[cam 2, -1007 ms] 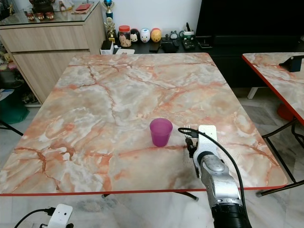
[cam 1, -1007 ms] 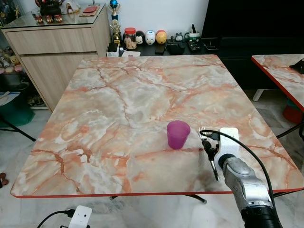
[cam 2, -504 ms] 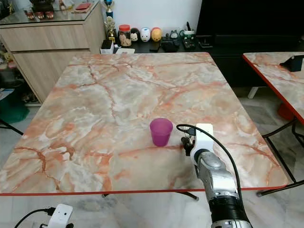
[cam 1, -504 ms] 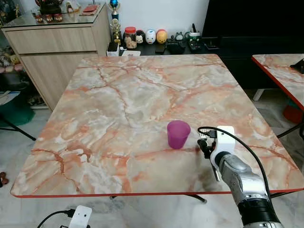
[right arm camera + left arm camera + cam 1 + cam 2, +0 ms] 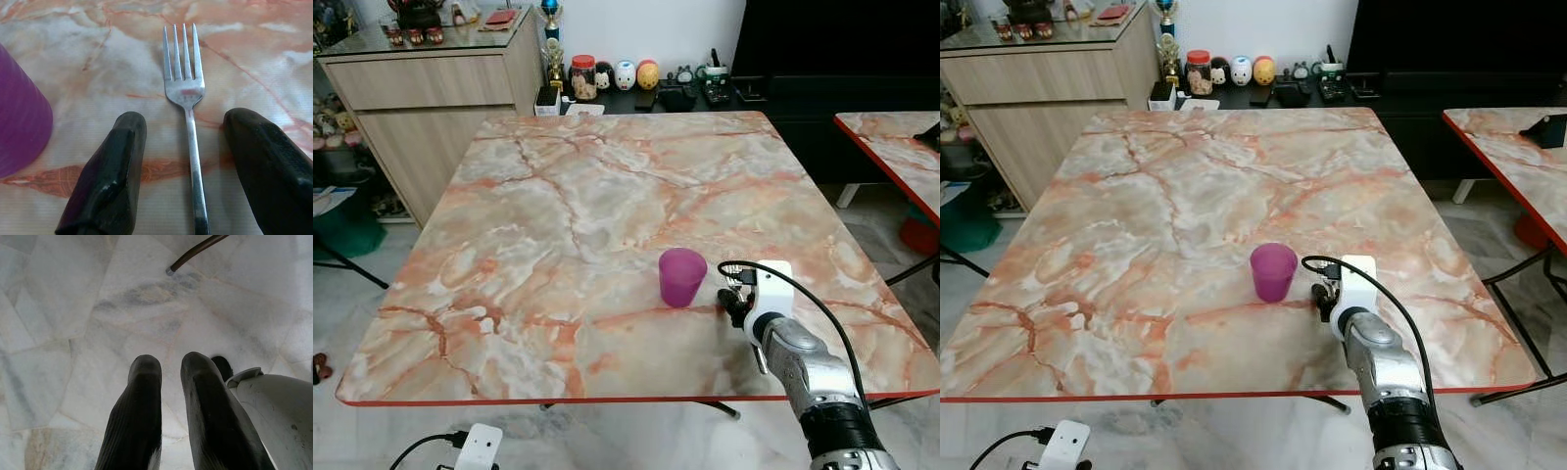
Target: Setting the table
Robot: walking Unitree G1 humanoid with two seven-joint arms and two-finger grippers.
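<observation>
Right wrist view: right pincer (image 5: 188, 142) straddles fork (image 5: 188, 112), seemingly untouched.

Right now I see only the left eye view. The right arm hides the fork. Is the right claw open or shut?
Observer: Open. In the right wrist view the right claw has one black finger on each side of the fork, neither touching it.
Operator: Is the fork lying flat?
Observer: Yes, flat on the table, tines pointing away from the claw.
Operator: Where is the purple cup?
Observer: The purple cup stands beside the fork, clearly apart from it.
</observation>
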